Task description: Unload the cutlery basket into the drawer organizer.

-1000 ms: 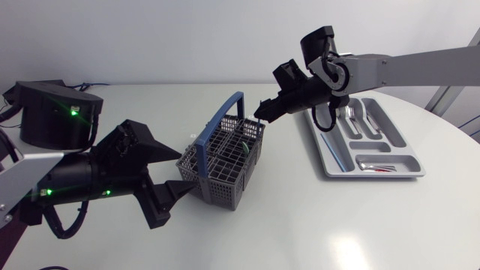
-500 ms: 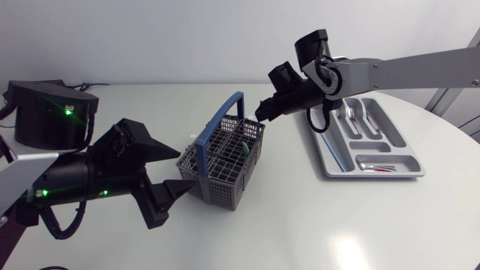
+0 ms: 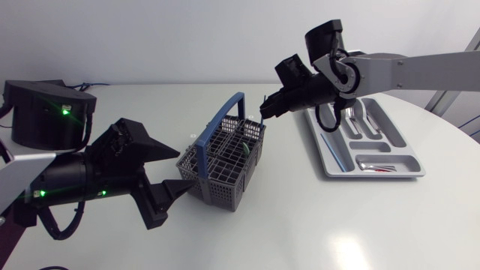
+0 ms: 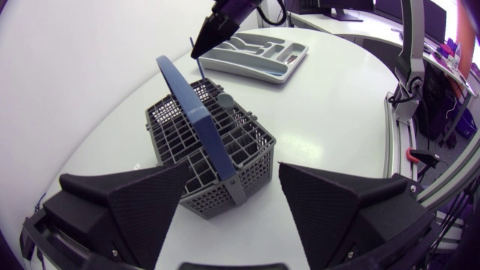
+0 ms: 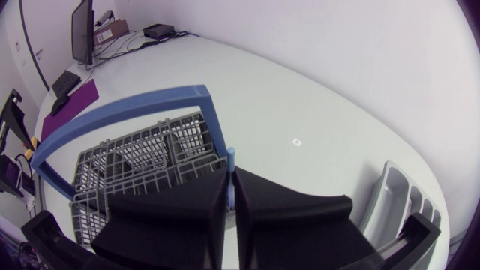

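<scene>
Grey plastic mesh forms the cutlery basket (image 3: 225, 171), which stands on the white counter (image 3: 285, 225) left of the middle, its blue handle (image 3: 225, 114) arching over it. A green-tipped piece (image 3: 244, 150) pokes up in one of its cells; the other contents are too small to tell.

The left end effector (image 3: 187, 171) hovers well above the table at the basket's near corner with its two wedge fingers spread wide. In the left wrist view that corner lies between the fingertips, and I cannot tell whether either finger touches it.

The right arm comes in from the right edge, and its end effector (image 3: 262, 112) hangs over the basket's far corner, beside the handle. In the right wrist view its fingers are pressed nearly together on a slim pale-blue utensil (image 5: 231, 161), which stands upright between them; its lower end is hidden.

The grey drawer organizer (image 3: 330, 161) lies flat to the right of the basket, well apart from it. Silver forks and spoons (image 3: 358, 118) lie in its far compartments, and red-marked pieces (image 3: 379, 166) lie in the near crosswise compartment.
</scene>
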Robot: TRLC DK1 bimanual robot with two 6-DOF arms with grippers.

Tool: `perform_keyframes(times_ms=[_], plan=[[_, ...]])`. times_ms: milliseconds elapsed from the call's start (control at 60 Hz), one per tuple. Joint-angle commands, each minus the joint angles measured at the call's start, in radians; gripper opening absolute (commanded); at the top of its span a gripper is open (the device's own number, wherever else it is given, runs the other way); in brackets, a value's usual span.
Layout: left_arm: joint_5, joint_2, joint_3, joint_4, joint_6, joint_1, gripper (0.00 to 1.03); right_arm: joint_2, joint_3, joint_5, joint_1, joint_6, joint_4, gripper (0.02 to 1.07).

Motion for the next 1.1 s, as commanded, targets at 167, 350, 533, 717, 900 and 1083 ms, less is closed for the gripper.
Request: perform_keyframes(times_ms=[167, 350, 533, 717, 900, 1083], plan=[[-0.008, -0.01, -0.015, -0.005, -0.016, 0.005, 0.83, -0.174, -0.042, -0.023, 0.014, 0.05, -0.019, 0.07], [-0.008, -0.007, -0.015, -0.002, -0.016, 0.004, 0.83, -0.271, -0.048, -0.033, 0.014, 0.067, -0.058, 0.07], [-0.008, -0.005, -0.015, 0.0, -0.016, 0.002, 0.84, -0.343, -0.047, -0.062, -0.041, 0.059, -0.146, 0.07], [-0.008, -0.004, -0.015, 0.003, -0.015, 0.001, 0.83, -0.351, -0.057, -0.117, -0.185, 0.002, -0.236, 0.07], [-0.008, 0.001, -0.012, 0.006, -0.016, -0.004, 0.84, -0.289, -0.022, -0.143, -0.337, -0.056, -0.344, 0.07], [-0.008, 0.001, -0.009, 0.004, -0.016, -0.007, 0.83, -0.19, 0.058, -0.131, -0.416, -0.099, -0.462, 0.07]])
